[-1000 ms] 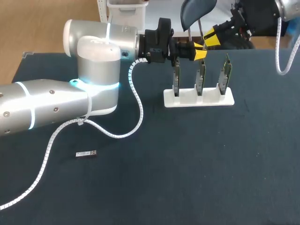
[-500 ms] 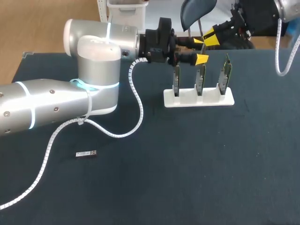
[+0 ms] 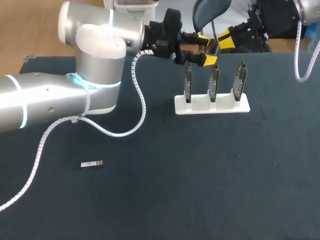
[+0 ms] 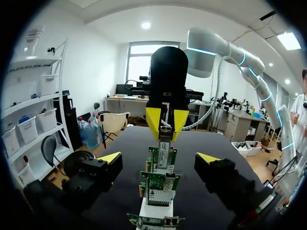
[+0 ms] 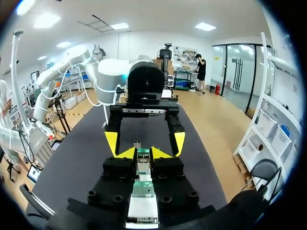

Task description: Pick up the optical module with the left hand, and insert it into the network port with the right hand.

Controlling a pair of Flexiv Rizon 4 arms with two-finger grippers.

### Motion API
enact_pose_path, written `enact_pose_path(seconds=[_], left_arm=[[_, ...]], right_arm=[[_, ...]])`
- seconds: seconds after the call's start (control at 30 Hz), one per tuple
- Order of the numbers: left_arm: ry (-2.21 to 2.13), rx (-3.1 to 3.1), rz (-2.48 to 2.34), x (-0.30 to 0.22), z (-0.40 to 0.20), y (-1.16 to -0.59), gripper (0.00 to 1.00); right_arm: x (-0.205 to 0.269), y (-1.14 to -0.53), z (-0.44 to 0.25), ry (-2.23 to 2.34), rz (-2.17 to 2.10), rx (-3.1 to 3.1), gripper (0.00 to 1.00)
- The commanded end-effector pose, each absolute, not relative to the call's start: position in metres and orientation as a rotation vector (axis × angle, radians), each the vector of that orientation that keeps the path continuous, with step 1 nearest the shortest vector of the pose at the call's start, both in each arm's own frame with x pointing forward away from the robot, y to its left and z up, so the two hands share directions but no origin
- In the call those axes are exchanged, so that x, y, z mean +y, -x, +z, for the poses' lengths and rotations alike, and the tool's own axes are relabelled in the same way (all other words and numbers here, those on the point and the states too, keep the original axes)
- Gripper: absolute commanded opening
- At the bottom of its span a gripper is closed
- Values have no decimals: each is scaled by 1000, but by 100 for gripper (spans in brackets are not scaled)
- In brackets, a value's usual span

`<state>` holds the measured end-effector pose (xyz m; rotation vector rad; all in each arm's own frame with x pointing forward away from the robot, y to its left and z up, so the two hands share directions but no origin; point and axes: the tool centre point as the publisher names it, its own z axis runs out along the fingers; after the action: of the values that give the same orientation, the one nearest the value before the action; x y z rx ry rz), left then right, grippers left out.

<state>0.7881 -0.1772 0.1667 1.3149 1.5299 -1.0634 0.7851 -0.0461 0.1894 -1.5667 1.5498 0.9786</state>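
Head view: optical module (image 3: 92,164) lies flat on the dark worktop (image 3: 200,190), well away from the card rack (image 3: 211,105). Left end effector (image 3: 206,49) hangs open and empty close by the rack's cards; likely fault: clipping one.
Left wrist view: right end effector (image 4: 166,132) faces it across the rack. Little room, collision risk.
Right wrist view: its fingers are closed on something.

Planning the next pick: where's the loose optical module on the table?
Head view: the loose optical module lies flat on the left side of the table, nearer the camera than the left arm, far from the white card rack.
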Motion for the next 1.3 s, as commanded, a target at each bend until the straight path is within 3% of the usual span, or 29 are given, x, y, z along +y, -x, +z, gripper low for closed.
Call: enact_pose_path(seconds=[0.03,1.3], left_arm=[[-1339,1571,-1062,-174,171,-782,100],[-1523,1701,-1061,-170,142,-777,100]], right_arm=[[-48,-783,187,1563,979,1547,0],[-49,-783,185,1562,983,1546,0]])
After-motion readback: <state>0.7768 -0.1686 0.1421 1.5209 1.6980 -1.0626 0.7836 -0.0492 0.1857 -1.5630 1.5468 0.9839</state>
